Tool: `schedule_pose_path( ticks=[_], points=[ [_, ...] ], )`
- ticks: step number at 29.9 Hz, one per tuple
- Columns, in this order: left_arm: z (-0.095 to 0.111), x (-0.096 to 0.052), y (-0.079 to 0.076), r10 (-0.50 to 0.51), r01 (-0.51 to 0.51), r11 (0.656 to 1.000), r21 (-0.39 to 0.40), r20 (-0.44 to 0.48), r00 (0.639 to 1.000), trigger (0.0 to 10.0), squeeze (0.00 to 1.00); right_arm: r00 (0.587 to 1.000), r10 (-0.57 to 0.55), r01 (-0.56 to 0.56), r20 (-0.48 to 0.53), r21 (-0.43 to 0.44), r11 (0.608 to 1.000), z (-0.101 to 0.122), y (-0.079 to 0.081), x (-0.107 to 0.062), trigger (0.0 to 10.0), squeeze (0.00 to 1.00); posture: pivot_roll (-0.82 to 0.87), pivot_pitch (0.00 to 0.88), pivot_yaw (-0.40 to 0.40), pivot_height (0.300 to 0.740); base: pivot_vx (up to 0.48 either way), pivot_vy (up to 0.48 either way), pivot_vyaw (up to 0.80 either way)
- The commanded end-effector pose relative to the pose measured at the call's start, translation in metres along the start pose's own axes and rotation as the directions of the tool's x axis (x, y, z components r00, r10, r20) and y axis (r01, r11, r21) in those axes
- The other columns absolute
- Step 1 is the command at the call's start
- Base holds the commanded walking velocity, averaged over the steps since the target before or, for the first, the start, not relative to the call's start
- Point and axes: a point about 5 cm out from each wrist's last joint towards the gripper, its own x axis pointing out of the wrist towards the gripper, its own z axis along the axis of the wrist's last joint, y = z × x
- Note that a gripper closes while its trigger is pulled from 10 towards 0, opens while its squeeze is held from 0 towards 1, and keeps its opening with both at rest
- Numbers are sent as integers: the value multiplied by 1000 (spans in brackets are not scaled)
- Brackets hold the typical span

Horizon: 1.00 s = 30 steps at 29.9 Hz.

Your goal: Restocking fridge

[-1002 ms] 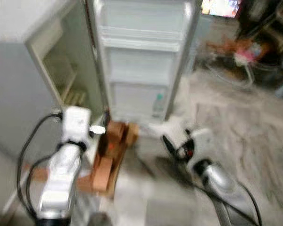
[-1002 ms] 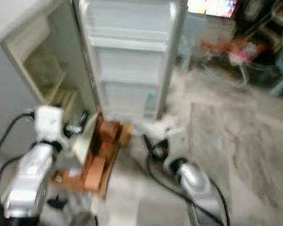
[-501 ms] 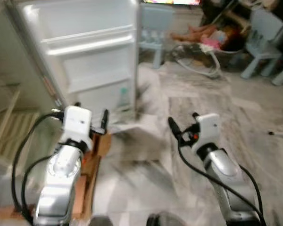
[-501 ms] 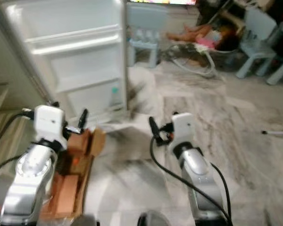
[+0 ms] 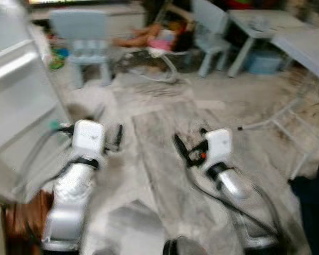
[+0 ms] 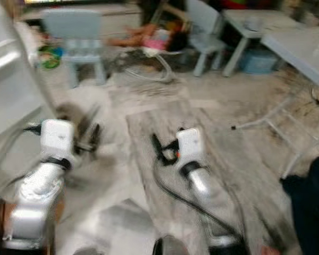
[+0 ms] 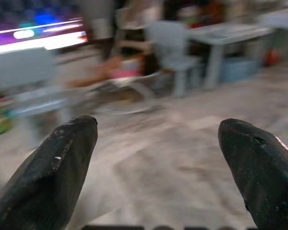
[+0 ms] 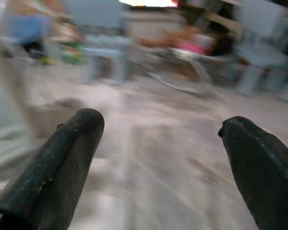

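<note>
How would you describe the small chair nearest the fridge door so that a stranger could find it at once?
Start at the white fridge door on the robot's left, then look across the marble floor toward the far wall. The pale blue chair stands there facing the robot, legs on the floor. Unlike the other chair by the grey table, it stands alone.

Floor [image 5: 165, 175]: grey marbled tiles, blurred.
Small chairs: one pale blue chair [image 5: 82, 32] at the far left, another [image 5: 210, 24] near a low table [image 5: 258, 24].
Bin: blue tub [image 5: 260, 61] under the table.
Box: brown cardboard box [image 5: 21, 220] at the near left.

Matt black fingers [image 7: 62, 177], marbled floor [image 5: 165, 133]
</note>
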Motion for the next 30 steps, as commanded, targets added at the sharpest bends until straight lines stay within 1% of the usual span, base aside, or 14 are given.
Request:
schedule_pose_path(
  ticks=[1,5,10,13,16,19,20,21,22,25,29,30],
  points=[
    [-2,-2,6,18,-18,1000,17,0,1000,10000,0,999,37,-37,20,-5,999,2,11,2,10000,0,111,58,-95,740,461,0,-800],
    [-1,2,2,10,-10,1000,10,10,1000,10000,0,997,72,-70,42,-50,996,5,18,2,10000,0,102,55,-98,740,461,0,-800],
    [3,4,1,3,-3,1000,10,19,1000,10000,0,997,56,-55,54,-25,998,9,14,4,10000,0,93,77,-97,740,466,0,-800],
    [2,3,1,-5,5,1000,18,16,1000,10000,0,997,56,-54,56,-27,998,10,14,4,10000,0,92,86,-96,740,469,0,-800],
    [5,2,0,-21,20,999,32,19,1000,10000,0,996,52,-50,69,-35,998,13,13,4,10000,0,90,115,-97,740,469,0,-800],
    [7,1,2,-17,16,999,35,22,1000,10000,0,995,52,-49,80,-40,998,16,13,5,10000,0,95,129,-97,740,469,0,-800],
    [7,-1,8,31,-32,997,66,20,999,10000,0,994,53,-50,91,-41,998,19,15,7,10000,0,100,139,-98,740,480,0,-800],
    [6,-1,9,47,-48,996,72,18,999,10000,0,994,54,-50,94,-41,998,20,15,7,10000,0,100,139,-98,740,480,0,-800],
    [6,-2,10,55,-56,996,62,17,998,10000,0,994,54,-50,97,-39,998,20,16,8,10000,0,98,139,-100,740,480,0,-800],
    [5,-2,8,44,-44,998,52,11,999,10000,0,993,61,-57,99,-38,998,21,18,8,10000,0,99,141,-103,740,480,0,-800],
    [4,-3,3,20,-21,998,54,10,1000,10000,0,992,70,-66,101,-35,997,21,20,8,10000,0,102,147,-102,740,480,0,-800],
    [4,-3,3,23,-23,998,65,10,1000,10000,0,994,63,-60,92,-32,998,19,19,7,10000,0,106,141,-101,740,480,0,-800]
  ],
)
